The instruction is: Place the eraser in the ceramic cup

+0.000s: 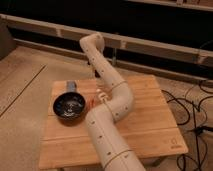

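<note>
In the camera view we see our arm reaching across the wooden table. Our gripper sits hidden behind the arm's far end; neither eraser nor ceramic cup shows. The dark bowl lies left, a grey-blue block just behind it.

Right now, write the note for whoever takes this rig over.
Gripper: at the table's far edge, beyond the arm's upper bend; mostly hidden by the arm.
Eraser: not visible, so whether it is grasped or lying behind the arm cannot be told.
Ceramic cup: only a small pale shape shows beside the arm, right of the dark bowl; likely it.
Also there: grey-blue block behind the bowl, on the wooden table.
Done: nothing confirmed.
Left: locate the eraser, put it in the cup.
</note>
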### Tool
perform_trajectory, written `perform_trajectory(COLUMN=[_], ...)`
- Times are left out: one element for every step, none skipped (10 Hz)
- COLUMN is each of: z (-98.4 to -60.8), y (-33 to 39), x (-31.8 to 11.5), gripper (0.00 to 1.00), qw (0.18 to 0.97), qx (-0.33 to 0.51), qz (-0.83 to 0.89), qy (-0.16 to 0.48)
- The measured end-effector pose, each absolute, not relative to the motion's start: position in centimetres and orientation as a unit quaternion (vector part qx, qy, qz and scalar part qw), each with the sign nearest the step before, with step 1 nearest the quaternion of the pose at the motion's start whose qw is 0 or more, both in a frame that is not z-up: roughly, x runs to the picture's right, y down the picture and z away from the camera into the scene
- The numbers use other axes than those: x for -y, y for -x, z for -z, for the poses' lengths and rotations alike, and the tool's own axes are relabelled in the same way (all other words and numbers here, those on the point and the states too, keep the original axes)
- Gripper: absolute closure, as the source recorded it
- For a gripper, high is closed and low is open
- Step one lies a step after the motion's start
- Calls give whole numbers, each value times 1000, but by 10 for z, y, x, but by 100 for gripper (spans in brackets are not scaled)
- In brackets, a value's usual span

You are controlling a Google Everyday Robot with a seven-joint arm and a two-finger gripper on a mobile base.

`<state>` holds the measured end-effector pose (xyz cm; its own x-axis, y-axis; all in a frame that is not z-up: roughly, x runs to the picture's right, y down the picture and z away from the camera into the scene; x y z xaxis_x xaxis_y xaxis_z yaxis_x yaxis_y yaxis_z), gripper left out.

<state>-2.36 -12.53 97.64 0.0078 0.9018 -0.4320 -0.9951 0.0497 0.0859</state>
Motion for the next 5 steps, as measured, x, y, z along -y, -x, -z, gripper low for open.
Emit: perform_trajectory(z=[-977, -977, -978, -978, -979], y=[24, 24, 23, 21, 20], x=[125, 124, 121, 119, 118], gripper=[100, 100, 100, 100, 100], qw=[699, 699, 697, 696, 695], qx=[-190, -192, -195, -198, -200], qz=[-678, -678, -679, -679, -679], qy=[123, 124, 125, 126, 126])
